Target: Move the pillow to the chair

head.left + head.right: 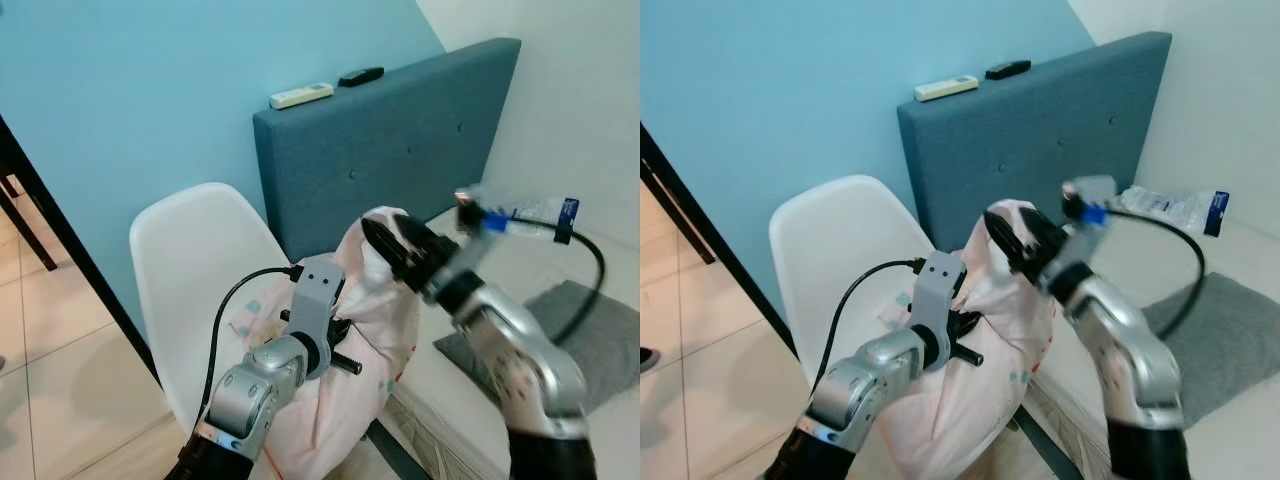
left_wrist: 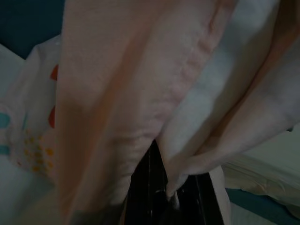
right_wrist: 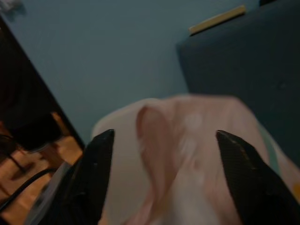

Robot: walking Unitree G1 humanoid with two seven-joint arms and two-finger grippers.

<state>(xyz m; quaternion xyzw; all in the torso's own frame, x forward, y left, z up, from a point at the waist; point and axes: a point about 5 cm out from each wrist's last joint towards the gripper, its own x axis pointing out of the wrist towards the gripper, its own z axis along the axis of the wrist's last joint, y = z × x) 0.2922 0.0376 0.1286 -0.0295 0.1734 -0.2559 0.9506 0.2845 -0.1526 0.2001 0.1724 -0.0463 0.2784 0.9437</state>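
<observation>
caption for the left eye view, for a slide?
The left arm lowers the pink pillow onto the white chair beside the blue headboard, left tool buried in its fabric.

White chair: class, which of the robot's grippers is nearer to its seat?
Left. The left gripper is buried in the pillow over the white chair; the right gripper is at the pillow's top, bedside.

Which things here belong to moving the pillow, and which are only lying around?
For the job:
pillow
chair
left pincer, shut on the pillow
right pincer, open at the pillow's top

Lying about:
two remotes on the headboard
plastic bag
grey cushion
</observation>
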